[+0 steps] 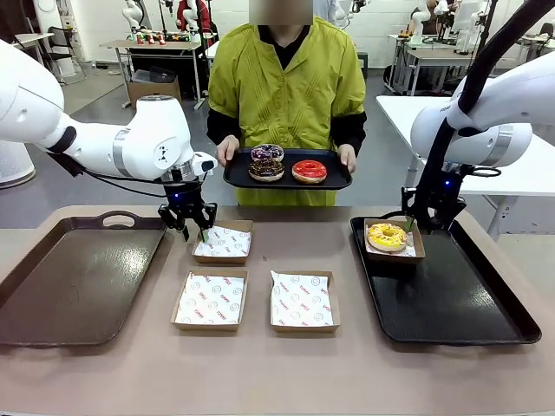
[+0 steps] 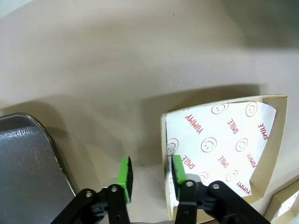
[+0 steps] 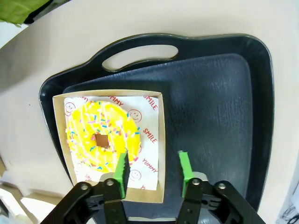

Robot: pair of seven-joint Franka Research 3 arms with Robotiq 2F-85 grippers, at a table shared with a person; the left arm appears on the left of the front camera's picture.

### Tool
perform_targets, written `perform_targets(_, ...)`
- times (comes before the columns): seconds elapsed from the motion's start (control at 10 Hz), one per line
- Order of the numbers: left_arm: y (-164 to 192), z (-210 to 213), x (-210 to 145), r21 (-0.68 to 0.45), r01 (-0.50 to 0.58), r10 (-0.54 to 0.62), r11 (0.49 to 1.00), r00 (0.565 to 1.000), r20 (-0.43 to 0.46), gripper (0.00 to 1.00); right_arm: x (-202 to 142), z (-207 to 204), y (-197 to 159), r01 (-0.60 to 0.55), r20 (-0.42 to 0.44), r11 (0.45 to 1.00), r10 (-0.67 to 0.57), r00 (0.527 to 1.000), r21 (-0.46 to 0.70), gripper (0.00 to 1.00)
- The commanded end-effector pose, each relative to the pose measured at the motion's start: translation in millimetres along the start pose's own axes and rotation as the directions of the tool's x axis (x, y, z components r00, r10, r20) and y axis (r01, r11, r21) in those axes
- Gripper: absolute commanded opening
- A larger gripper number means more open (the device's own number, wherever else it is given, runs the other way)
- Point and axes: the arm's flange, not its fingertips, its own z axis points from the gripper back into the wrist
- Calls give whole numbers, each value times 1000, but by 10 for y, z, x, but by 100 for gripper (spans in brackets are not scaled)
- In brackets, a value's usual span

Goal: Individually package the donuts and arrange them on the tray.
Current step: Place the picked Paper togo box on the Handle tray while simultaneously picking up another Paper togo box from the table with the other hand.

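A yellow-iced donut [image 1: 387, 235] [image 3: 103, 135] lies in a paper-lined cardboard box [image 3: 161, 140] at the far left corner of the black tray [image 1: 455, 299] [image 3: 219, 102]. My right gripper [image 1: 418, 224] [image 3: 153, 170] stands open astride that box's side wall, its green pads clear of it. My left gripper [image 1: 194, 230] [image 2: 150, 172] is open and straddles the left wall of an empty lined box [image 1: 223, 242] [image 2: 219, 144]. At the far side a person holds a small black tray [image 1: 334, 182] with a drizzled dark donut [image 1: 267, 153], a sprinkled chocolate one [image 1: 266, 170] and a red-glazed one [image 1: 310, 171].
A large brown tray [image 1: 78, 277] [image 2: 23, 158] lies at the table's left. Two more empty lined boxes [image 1: 210, 300] [image 1: 302, 301] sit near the middle front. Most of the black tray's floor is bare.
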Motion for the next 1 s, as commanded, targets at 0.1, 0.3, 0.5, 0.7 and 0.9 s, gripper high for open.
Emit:
perform_targets(0.1,-16,8,13,13,-30,30,999,999,-15,0,69,2,2,8,-4,1000,-8,1000,-5,100)
perform_targets(0.3,-13,30,12,9,-46,46,999,999,-19,0,38,33,-14,5,-4,1000,-5,1000,0,100)
perform_targets(0.5,-13,55,8,8,-60,60,998,998,-23,0,0,76,-36,8,-16,1000,-8,1000,14,100)
perform_targets(0.7,-7,96,-5,7,-65,66,998,998,-23,0,-63,158,-77,8,-9,1000,-8,1000,29,100)
perform_targets(0.9,-54,407,-75,-21,-81,80,996,996,-29,0,-303,512,-383,-15,-157,984,43,987,177,100)
